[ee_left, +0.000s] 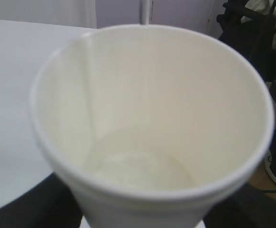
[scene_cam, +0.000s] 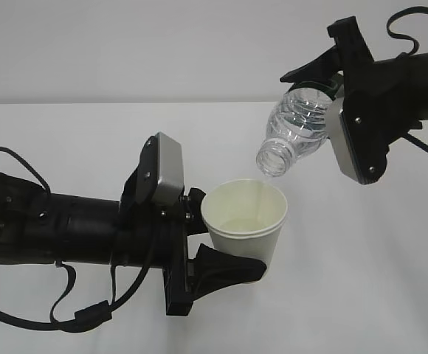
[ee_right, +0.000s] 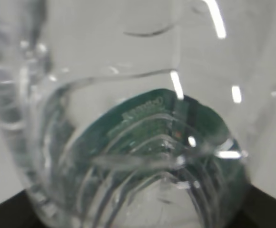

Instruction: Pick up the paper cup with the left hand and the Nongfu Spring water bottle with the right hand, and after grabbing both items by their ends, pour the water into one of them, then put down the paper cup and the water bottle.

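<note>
My left gripper (scene_cam: 218,237) is shut on the lower part of the white paper cup (scene_cam: 245,220), holding it upright above the table. A shallow pool of water (ee_left: 138,171) lies in the cup's (ee_left: 152,118) bottom. My right gripper (scene_cam: 330,110) is shut on the base end of the clear Nongfu Spring water bottle (scene_cam: 295,125). The bottle is tilted with its open mouth (scene_cam: 272,160) just above the cup's far rim. No stream of water (scene_cam: 260,193) seems to run into the cup. In the right wrist view the bottle (ee_right: 128,95) fills the frame, with its green label (ee_right: 166,123) showing through it.
The white table (scene_cam: 361,280) lies under both arms. Black cables (scene_cam: 66,310) hang from the left arm. In the left wrist view, dark bags or clothing (ee_left: 257,33) sit beyond the table's edge at the upper right.
</note>
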`<control>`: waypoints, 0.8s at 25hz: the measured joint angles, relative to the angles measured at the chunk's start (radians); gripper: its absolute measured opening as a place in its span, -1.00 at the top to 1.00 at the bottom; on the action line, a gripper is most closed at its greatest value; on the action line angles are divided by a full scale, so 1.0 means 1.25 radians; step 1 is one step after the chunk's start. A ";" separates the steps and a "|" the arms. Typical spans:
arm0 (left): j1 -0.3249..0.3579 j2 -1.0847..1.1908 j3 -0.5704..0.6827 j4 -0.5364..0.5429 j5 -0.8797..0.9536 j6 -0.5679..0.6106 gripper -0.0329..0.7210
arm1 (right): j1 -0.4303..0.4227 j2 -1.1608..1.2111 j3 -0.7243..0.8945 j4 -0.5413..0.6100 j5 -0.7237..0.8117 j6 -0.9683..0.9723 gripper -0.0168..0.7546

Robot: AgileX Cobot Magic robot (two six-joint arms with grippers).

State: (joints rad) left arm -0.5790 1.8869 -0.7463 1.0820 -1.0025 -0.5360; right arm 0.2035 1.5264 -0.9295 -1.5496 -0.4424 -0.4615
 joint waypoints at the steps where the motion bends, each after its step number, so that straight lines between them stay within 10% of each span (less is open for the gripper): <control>1: 0.000 0.000 0.000 0.000 0.000 0.000 -0.36 | 0.000 0.000 0.000 0.000 0.000 0.000 -0.32; 20: 0.000 0.000 0.000 0.000 0.000 0.000 -0.36 | 0.000 0.000 0.000 0.000 0.000 -0.002 -0.32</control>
State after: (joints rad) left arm -0.5790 1.8869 -0.7463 1.0820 -1.0025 -0.5360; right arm 0.2035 1.5264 -0.9295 -1.5496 -0.4424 -0.4636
